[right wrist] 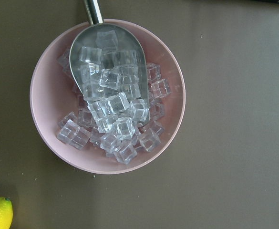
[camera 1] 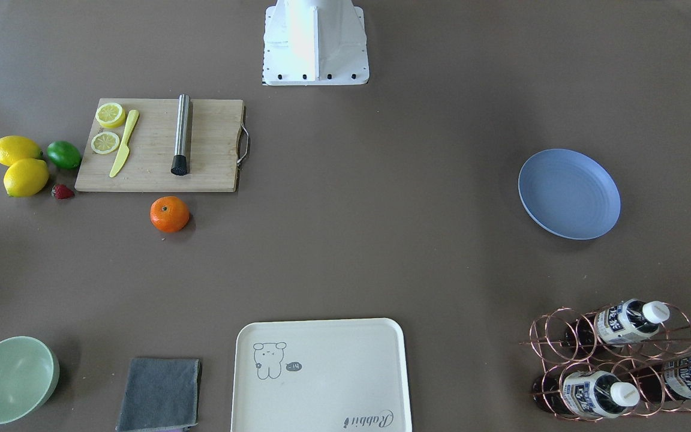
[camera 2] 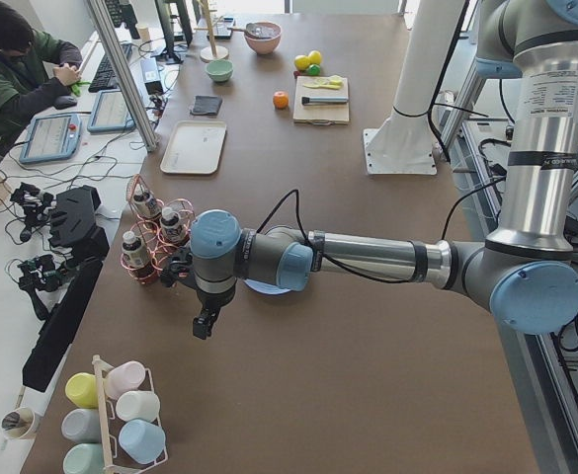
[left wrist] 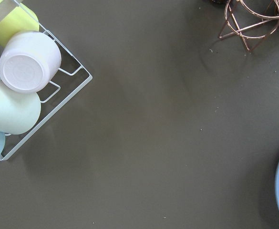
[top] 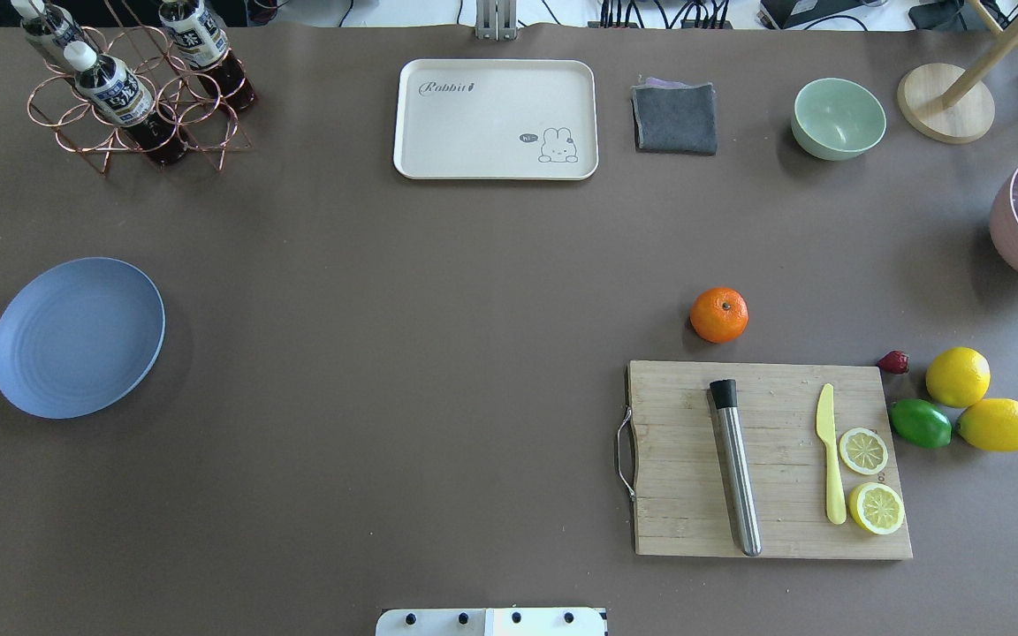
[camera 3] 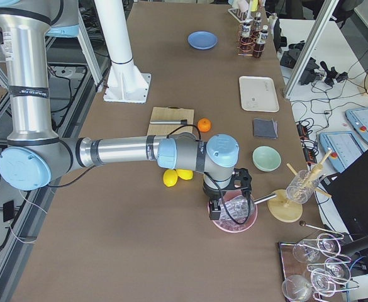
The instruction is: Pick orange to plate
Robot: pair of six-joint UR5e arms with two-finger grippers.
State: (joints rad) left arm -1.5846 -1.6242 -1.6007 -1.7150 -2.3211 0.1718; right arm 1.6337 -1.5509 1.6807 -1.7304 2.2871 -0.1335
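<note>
Start state, nothing moved. Orange (top: 718, 314) on bench, right of centre in overhead view, just beside cutting board (top: 774, 415). Plate (top: 78, 336) at far left, without fruit. Left gripper (camera 2: 206, 322) near plate, right gripper (camera 3: 217, 211) over ice bowl (right wrist: 39, 81); cannot tell opening of either. Pick, carry and placement all remain.

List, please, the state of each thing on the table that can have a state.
orange, whole, on the table, not held
plate, empty
tray, empty
green bowl, upright, empty
cloth, folded
bottles, capped, upright in the rack
pink bowl, full of ice, scoop inside
left claw, open or shut cannot be told
right claw, open or shut cannot be told
</note>
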